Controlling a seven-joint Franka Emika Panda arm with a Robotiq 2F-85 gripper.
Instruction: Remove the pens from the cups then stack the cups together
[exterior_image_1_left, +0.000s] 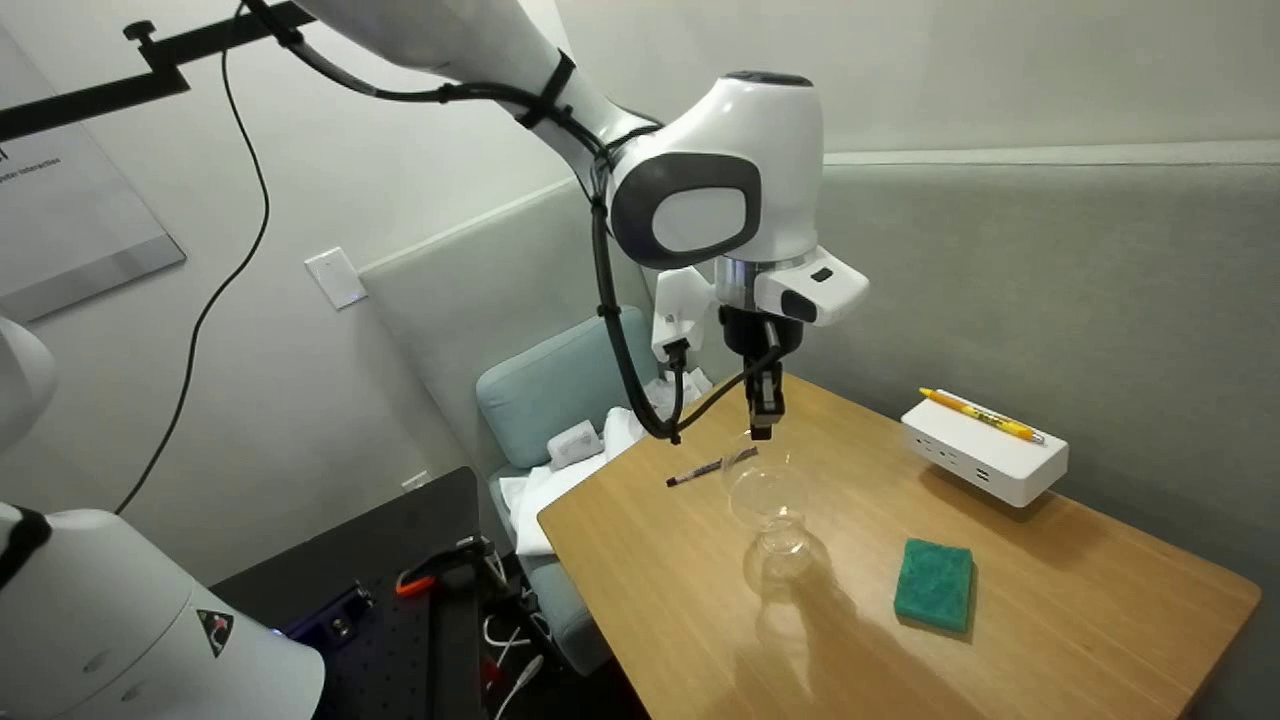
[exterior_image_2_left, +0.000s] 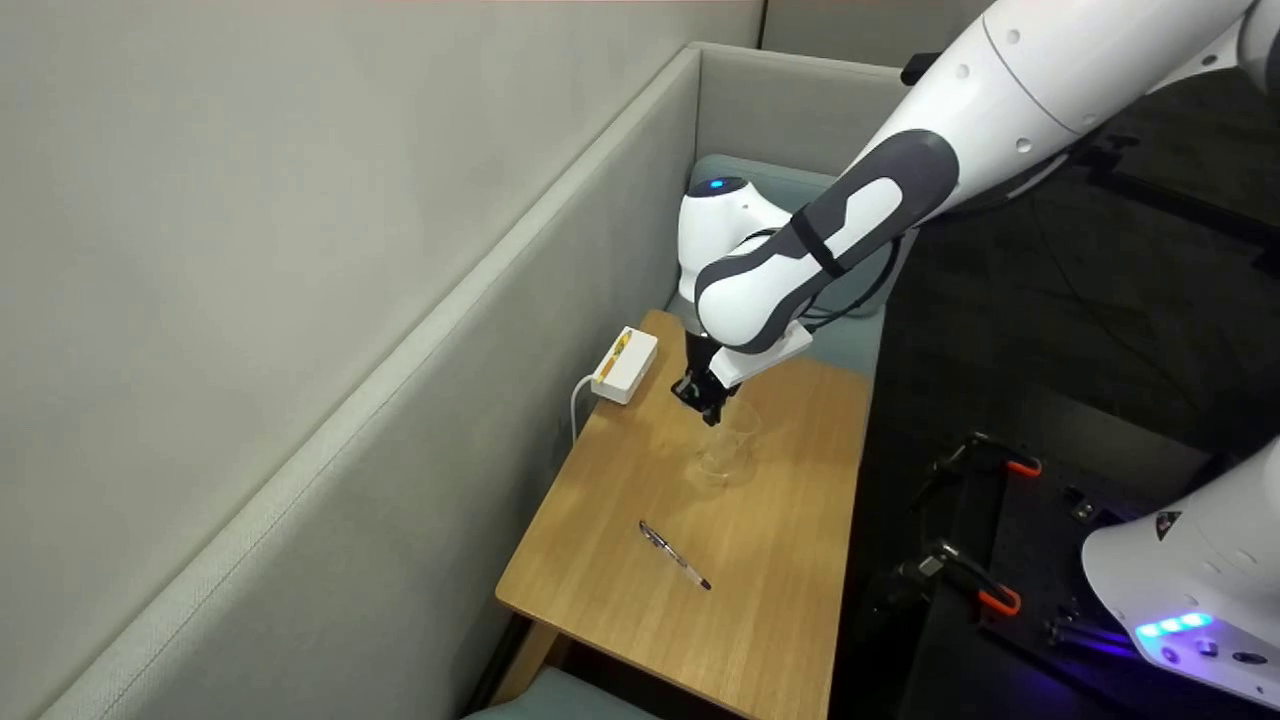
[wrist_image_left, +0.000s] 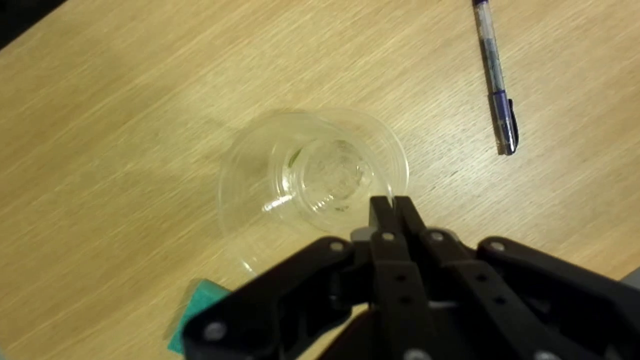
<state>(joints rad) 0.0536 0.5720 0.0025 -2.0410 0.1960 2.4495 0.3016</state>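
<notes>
Now, in an exterior view, left of the lower cup (exterior_image_1_left: 778, 525) lies the black pen (exterior_image_1_left: 712, 468). Above that cup the gripper (wrist_image_left: 392, 201), pinched on the rim of the upper cup (wrist_image_left: 295, 192), holds it off-centre, so early release could topple both; to its right, the yellow pen (exterior_image_1_left: 982, 414) atop the white box (exterior_image_1_left: 970, 440) might roll off if bumped.

Beneath the hand (exterior_image_1_left: 762, 432) spreads the bench (exterior_image_1_left: 1080, 620), a green pad (exterior_image_1_left: 934, 585) on it off to the hand's side. A white box (exterior_image_1_left: 975, 445) sits between the hand and the backrest (exterior_image_1_left: 1080, 320); farther off, a blue-green cushion (exterior_image_1_left: 550, 385).
</notes>
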